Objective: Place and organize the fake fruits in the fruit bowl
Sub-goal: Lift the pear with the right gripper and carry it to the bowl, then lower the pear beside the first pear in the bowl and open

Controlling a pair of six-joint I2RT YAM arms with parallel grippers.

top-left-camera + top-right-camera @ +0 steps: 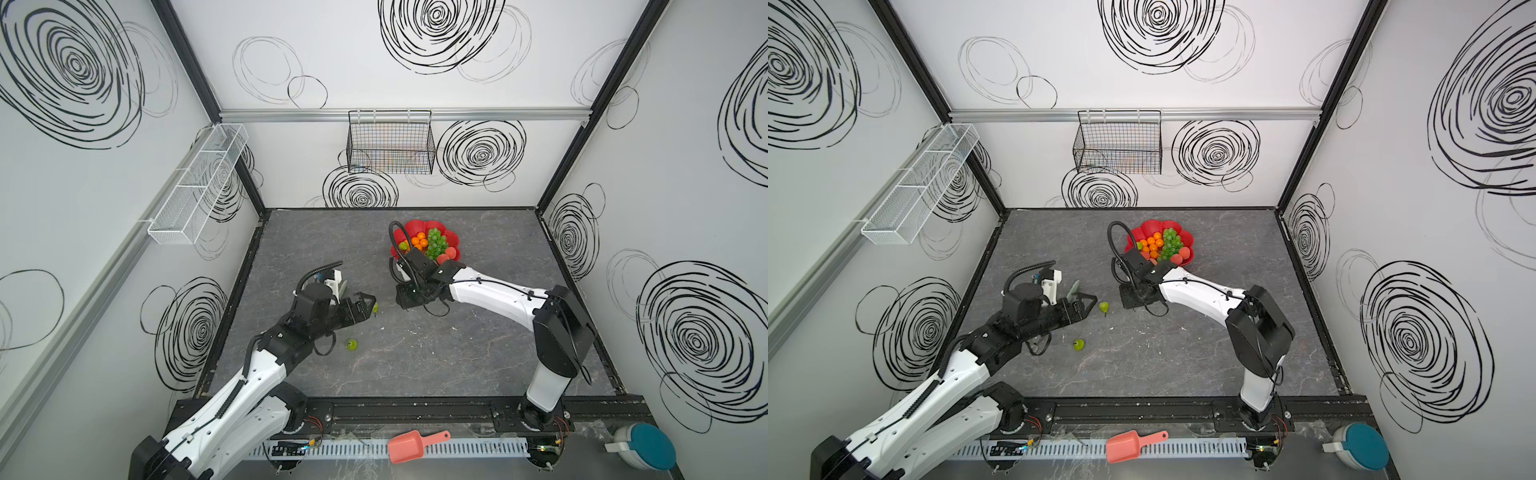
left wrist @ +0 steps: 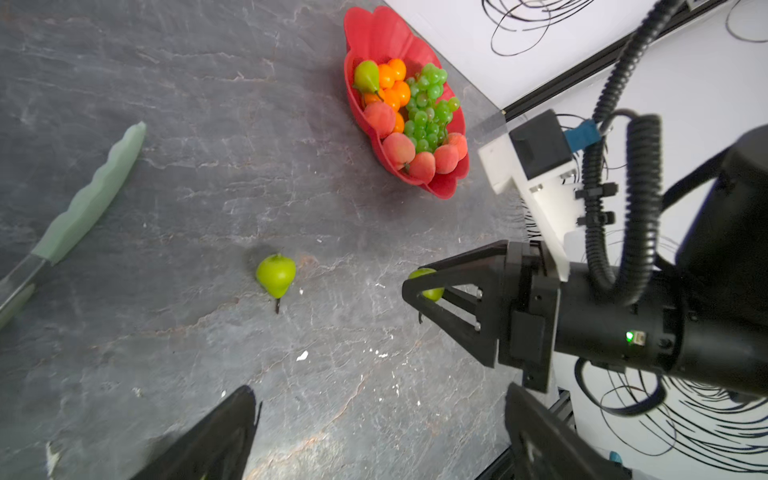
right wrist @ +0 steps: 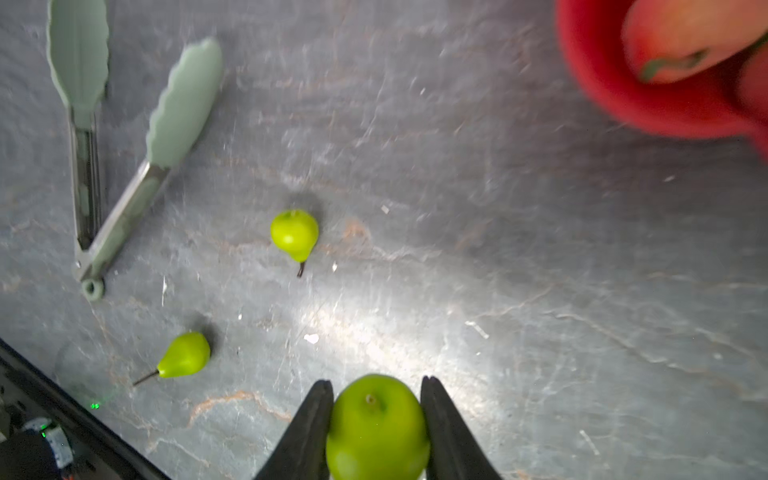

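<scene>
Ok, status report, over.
Right gripper shut on a green pear; left gripper open, empty. Two pears loose on table; fruit bowl part-filled. Tongs lie aside, not blocking.

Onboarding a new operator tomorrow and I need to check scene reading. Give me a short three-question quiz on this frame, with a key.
1. True or false: the right tool is shut on a green pear.
2. How many fruits lie loose on the table? A) one B) two C) four
3. Short answer: which utensil also lies on the table?

Key
1. True.
2. B: the loose pears, both green.
3. The mint-green tongs.
</scene>
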